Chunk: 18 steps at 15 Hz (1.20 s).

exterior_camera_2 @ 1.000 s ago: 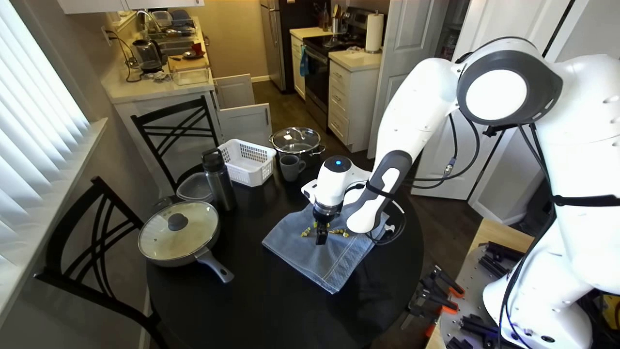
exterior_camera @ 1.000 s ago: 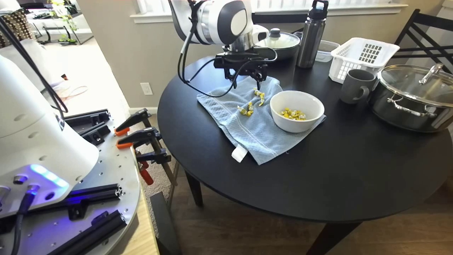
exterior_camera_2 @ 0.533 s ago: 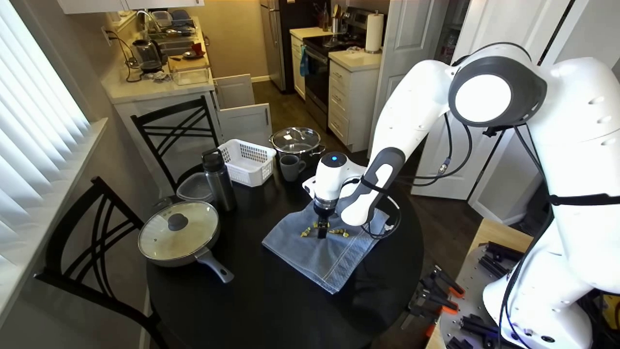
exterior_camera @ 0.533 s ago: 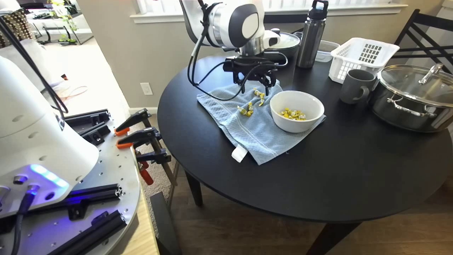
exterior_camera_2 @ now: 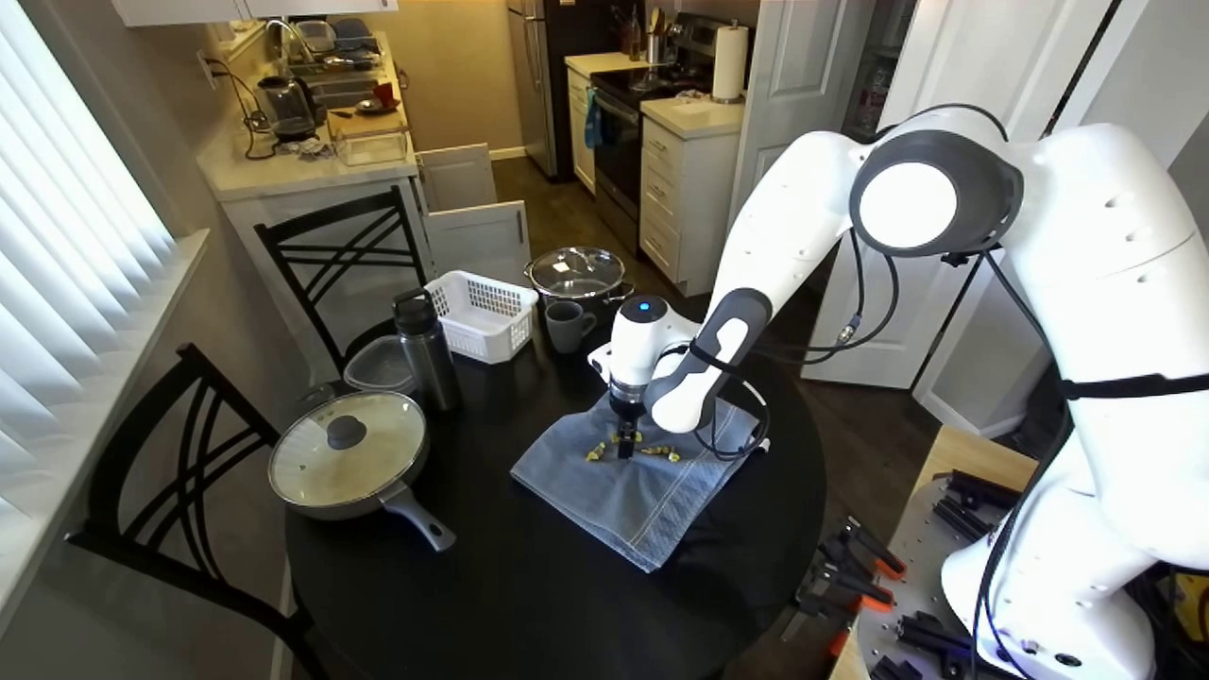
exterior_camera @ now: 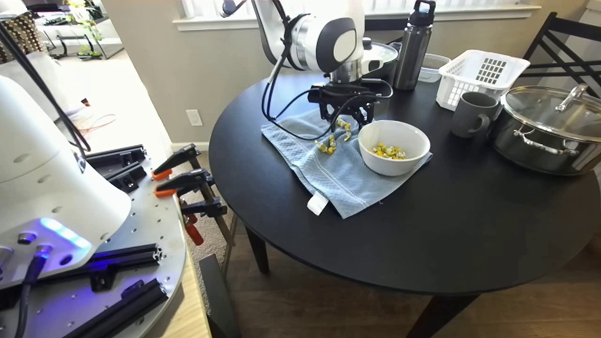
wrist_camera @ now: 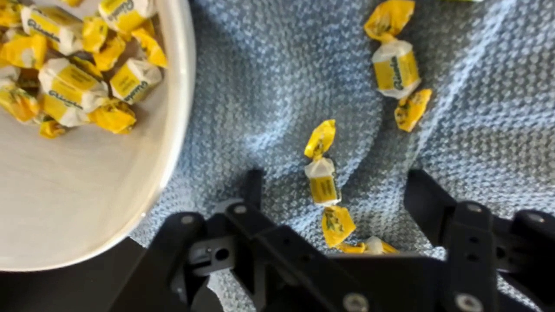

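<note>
With your gripper (wrist_camera: pixel 334 186) spread wide and empty over a wrapped candy (wrist_camera: pixel 323 187) on the blue towel (wrist_camera: pixel 264 78), pinch its probably light, hard, slick body, not its flimsy twisted ends.

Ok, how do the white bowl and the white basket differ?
The white bowl is round and solid-walled; the white basket is boxy with perforated sides. The bowl sits on the blue towel, close to the fingers; the basket stands on the black table, farther from them. Both are white, upright and open-topped.
</note>
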### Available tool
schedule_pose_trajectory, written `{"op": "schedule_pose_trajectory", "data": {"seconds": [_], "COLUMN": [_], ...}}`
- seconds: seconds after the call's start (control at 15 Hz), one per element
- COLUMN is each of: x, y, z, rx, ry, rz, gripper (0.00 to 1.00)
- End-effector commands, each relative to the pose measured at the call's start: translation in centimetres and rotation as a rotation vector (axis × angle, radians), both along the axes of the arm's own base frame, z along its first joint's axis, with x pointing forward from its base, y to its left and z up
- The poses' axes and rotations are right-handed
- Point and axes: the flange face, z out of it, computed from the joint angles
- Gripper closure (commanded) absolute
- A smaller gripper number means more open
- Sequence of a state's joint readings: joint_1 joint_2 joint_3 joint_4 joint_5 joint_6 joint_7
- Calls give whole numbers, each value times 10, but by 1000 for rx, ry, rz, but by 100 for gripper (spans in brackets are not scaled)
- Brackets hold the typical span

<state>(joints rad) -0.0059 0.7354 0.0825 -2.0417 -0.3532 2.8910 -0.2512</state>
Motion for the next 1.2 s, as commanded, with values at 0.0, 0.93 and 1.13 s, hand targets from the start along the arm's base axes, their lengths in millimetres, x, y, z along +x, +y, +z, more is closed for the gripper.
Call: {"op": "schedule_pose_trajectory", "data": {"seconds": [0.0,0.93,1.13], "x": [5,9,9], "y": [-2,-5,-10], "z": [-2,5,7], "rx": [27,70,65], "ry": [23,29,27], "rz": [25,19,5], "gripper": [47,2,0]}}
